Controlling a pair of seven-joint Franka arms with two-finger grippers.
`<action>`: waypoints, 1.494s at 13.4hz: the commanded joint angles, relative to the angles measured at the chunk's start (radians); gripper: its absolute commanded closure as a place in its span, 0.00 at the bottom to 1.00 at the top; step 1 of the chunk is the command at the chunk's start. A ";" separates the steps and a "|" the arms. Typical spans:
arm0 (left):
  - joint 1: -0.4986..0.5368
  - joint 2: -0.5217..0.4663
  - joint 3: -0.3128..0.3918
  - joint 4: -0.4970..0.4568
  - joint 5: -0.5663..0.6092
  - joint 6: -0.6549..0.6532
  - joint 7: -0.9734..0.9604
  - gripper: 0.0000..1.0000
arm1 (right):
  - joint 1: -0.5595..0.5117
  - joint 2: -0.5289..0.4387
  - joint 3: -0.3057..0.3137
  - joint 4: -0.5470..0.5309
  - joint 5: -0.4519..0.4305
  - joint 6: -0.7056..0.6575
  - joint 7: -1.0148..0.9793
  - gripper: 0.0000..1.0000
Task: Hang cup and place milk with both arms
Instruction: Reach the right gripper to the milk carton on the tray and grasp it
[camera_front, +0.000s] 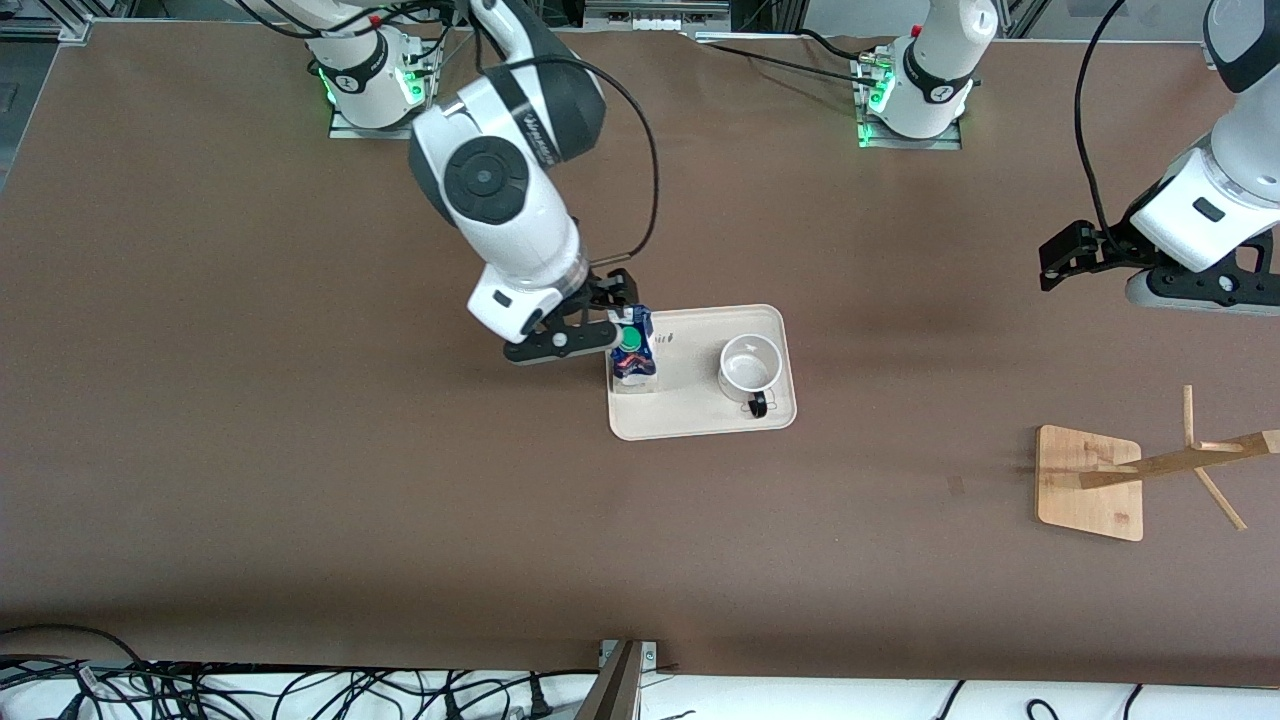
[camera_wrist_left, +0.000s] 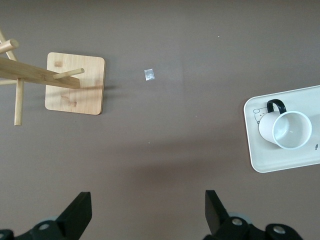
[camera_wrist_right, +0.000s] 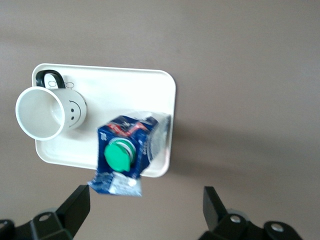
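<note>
The milk (camera_front: 633, 352) stands upright on the beige tray (camera_front: 690, 415), at the tray's edge toward the right arm's end; its green cap shows in the right wrist view (camera_wrist_right: 120, 154). My right gripper (camera_front: 618, 312) is open and empty just above and beside the carton; its fingers (camera_wrist_right: 75, 205) do not touch it. The cup (camera_front: 748, 368) stands upright on the same tray toward the left arm's end, handle toward the front camera. It also shows in the right wrist view (camera_wrist_right: 47, 112) and the left wrist view (camera_wrist_left: 285, 129). My left gripper (camera_front: 1055, 262) waits open and empty, high over the table.
A wooden rack (camera_front: 1088, 480) with slanted pegs stands near the left arm's end of the table, nearer the front camera than the left gripper; it shows in the left wrist view (camera_wrist_left: 75, 82). A small scrap (camera_wrist_left: 149, 75) lies on the brown table between rack and tray.
</note>
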 joint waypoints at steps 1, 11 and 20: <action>-0.006 0.016 0.000 0.034 -0.002 -0.027 0.005 0.00 | 0.032 0.061 -0.008 0.055 0.023 0.022 0.083 0.00; -0.009 0.016 -0.013 0.042 -0.001 -0.033 0.003 0.00 | 0.078 0.122 -0.011 0.034 -0.057 0.084 0.131 0.15; -0.009 0.016 -0.013 0.040 -0.002 -0.035 0.003 0.00 | 0.076 0.113 -0.012 0.032 -0.063 0.071 0.121 0.65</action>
